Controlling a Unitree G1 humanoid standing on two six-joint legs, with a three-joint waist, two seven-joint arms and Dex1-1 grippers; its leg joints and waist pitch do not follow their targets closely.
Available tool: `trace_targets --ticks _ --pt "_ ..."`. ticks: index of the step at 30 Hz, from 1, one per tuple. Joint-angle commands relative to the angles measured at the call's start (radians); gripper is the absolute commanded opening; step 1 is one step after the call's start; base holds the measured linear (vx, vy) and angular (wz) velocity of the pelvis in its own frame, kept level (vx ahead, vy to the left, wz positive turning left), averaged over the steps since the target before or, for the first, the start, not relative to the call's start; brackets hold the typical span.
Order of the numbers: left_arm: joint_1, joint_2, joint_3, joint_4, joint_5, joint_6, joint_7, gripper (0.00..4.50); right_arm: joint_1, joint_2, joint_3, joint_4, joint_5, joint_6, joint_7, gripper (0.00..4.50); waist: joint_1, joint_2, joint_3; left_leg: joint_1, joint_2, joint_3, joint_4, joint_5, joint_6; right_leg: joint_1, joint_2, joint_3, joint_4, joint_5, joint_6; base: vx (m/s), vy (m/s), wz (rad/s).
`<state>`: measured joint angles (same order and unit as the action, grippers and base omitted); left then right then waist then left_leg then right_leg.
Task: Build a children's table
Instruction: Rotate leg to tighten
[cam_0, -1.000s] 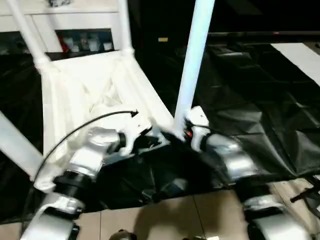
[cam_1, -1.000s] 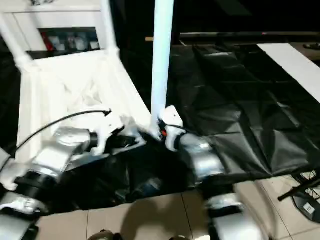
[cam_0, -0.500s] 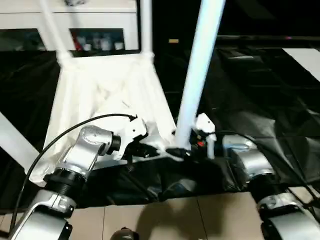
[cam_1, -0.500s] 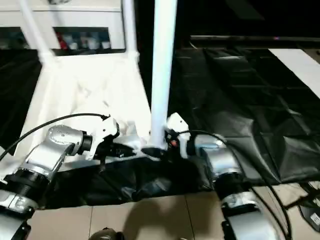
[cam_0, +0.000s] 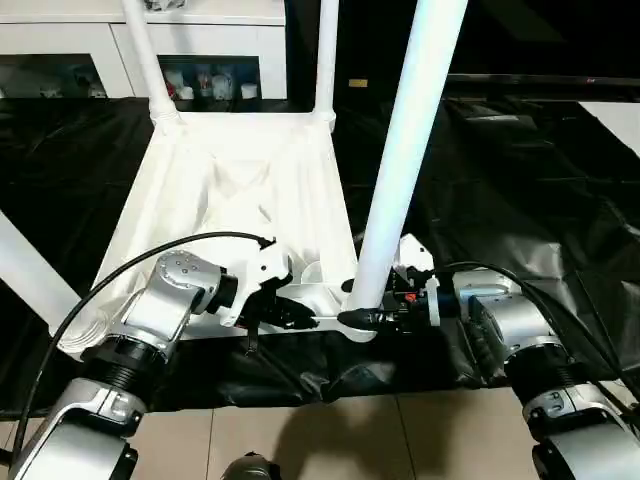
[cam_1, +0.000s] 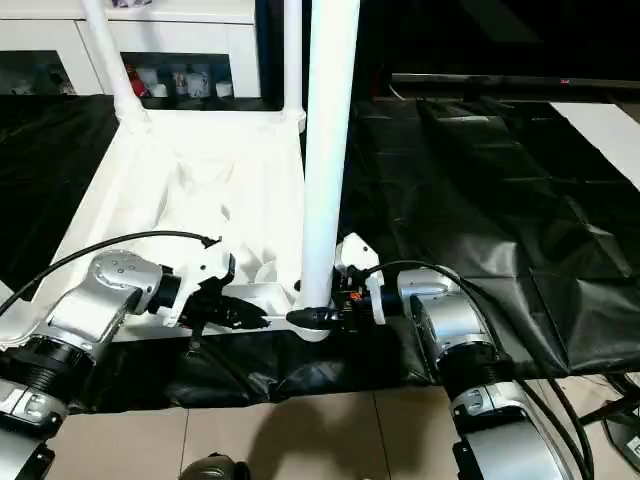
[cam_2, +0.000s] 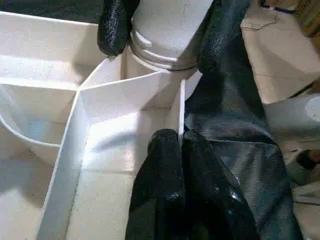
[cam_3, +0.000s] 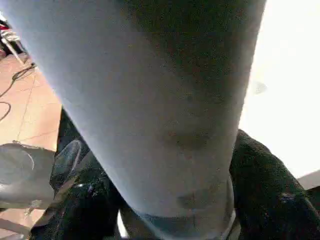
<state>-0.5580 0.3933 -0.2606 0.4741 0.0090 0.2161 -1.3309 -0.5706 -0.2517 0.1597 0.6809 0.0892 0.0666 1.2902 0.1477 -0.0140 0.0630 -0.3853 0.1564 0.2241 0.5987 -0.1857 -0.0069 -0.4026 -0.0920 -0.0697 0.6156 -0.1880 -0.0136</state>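
Swung nearer to upright since a second ago: near leg (cam_0: 400, 170), now seated in the corner socket (cam_0: 357, 322) at the near right of the overturned table top (cam_0: 240, 190). Right gripper (cam_1: 318, 317) brought closer around the leg's base, one black finger on each side of the tube (cam_3: 280, 200) — whether bearing on it or just beside it, cannot tell. Left gripper (cam_0: 300, 318) reaching in from the left along the near rim, fingers (cam_2: 170, 200) pressed together with the top's thin outer wall pinched between them. Table top lying rim-up on black sheeting (cam_0: 540, 170) over a raised work table, directly ahead of the robot. Two more legs standing in the far corner sockets (cam_0: 150, 60) (cam_0: 326, 60), a fourth (cam_0: 25, 270) slanting off the near left corner. Black cable (cam_0: 130, 270) arching over the left forearm. White cabinet (cam_0: 150, 40) with glass doors behind — tiled floor (cam_0: 330, 440) in the foreground.
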Motion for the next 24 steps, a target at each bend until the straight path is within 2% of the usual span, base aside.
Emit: trace_targets --ticks 1,3,6,9,10,12,14,16,18,21,24 --pt "-0.069 -0.072 0.016 -0.005 0.009 -0.026 0.151 0.0 0.0 0.101 0.041 0.027 -0.032 -0.045 -0.127 2.56 -0.01 0.001 -0.074 0.033 0.092 -0.047 -0.075 -0.187 0.005 0.035 -0.089 0.055 -0.062 -0.159 -0.26 0.0 0.0 0.0" --pt "-0.074 -0.093 0.025 0.004 0.023 -0.02 0.21 0.0 -0.011 0.14 0.012 0.061 -0.048 -0.055 -0.256 2.56 -0.019 0.001 -0.069 0.036 0.09 -0.055 -0.081 -0.238 -0.027 0.035 -0.095 0.057 -0.075 -0.253 -0.239 0.0 0.0 0.0" --pt "-0.077 -0.139 0.035 0.005 0.047 0.004 0.321 0.0 -0.024 0.205 -0.026 0.1 -0.06 -0.033 -0.454 2.56 -0.032 0.001 -0.069 0.036 0.091 -0.058 -0.085 -0.252 -0.046 0.035 -0.093 0.057 -0.078 -0.281 -0.221 0.0 0.0 0.0" --pt "-0.077 -0.194 0.043 -0.006 0.062 0.04 0.423 0.0 -0.041 0.278 -0.061 0.137 -0.069 -0.003 -0.651 2.56 -0.053 0.001 -0.072 0.033 0.088 -0.055 -0.084 -0.238 -0.04 0.036 -0.09 0.058 -0.076 -0.232 -0.225 0.0 0.0 0.0" --pt "-0.077 -0.194 0.043 -0.006 0.062 0.04 0.423 0.0 -0.041 0.278 -0.061 0.137 -0.069 -0.003 -0.651 2.56 -0.055 0.001 -0.072 0.033 0.087 -0.055 -0.083 -0.233 -0.038 0.036 -0.09 0.058 -0.075 -0.225 -0.228 0.0 0.0 0.0" --pt "-0.084 -0.231 0.049 -0.004 0.071 0.055 0.489 0.0 -0.065 0.331 -0.101 0.173 -0.064 0.023 -0.792 2.56 -0.063 0.002 -0.074 0.027 0.086 -0.054 -0.081 -0.2 -0.024 0.04 -0.087 0.058 -0.07 -0.178 -0.235 0.0 0.0 0.0" --pt "-0.084 -0.247 0.045 -0.011 0.07 0.059 0.497 0.0 -0.064 0.356 -0.097 0.166 -0.06 0.008 -0.777 2.56 -0.062 0.003 -0.075 0.031 0.084 -0.052 -0.078 -0.199 -0.015 0.04 -0.087 0.057 -0.071 -0.164 -0.236 0.0 0.0 0.0" --pt "-0.079 -0.261 0.046 -0.023 0.06 0.064 0.496 0.0 -0.055 0.369 -0.09 0.152 -0.055 -0.019 -0.756 3.12 -0.061 0.003 -0.078 0.029 0.084 -0.051 -0.076 -0.172 0.001 0.043 -0.086 0.057 -0.066 -0.118 -0.24 0.0 0.0 0.0" --pt "-0.076 -0.266 0.046 -0.028 0.06 0.068 0.499 0.0 -0.051 0.371 -0.092 0.143 -0.042 -0.019 -0.752 3.29 -0.06 0.004 -0.078 0.029 0.083 -0.048 -0.073 -0.137 0.026 0.043 -0.082 0.055 -0.06 -0.056 -0.254 0.0 0.0 0.0" --pt "-0.066 -0.253 0.038 -0.04 0.056 0.058 0.468 0.0 -0.047 0.353 -0.085 0.129 -0.043 -0.02 -0.725 3.63 -0.061 0.007 -0.076 0.03 0.085 -0.049 -0.075 -0.152 0.03 0.043 -0.082 0.054 -0.063 -0.071 -0.255 0.0 0.0 0.0" --pt "-0.055 -0.207 0.02 -0.053 0.03 0.015 0.35 0.0 -0.036 0.292 -0.055 0.095 -0.049 -0.029 -0.611 3.85 -0.06 0.006 -0.075 0.028 0.084 -0.05 -0.075 -0.175 0.026 0.047 -0.085 0.055 -0.067 -0.102 -0.25 0.0 0.0 0.0"
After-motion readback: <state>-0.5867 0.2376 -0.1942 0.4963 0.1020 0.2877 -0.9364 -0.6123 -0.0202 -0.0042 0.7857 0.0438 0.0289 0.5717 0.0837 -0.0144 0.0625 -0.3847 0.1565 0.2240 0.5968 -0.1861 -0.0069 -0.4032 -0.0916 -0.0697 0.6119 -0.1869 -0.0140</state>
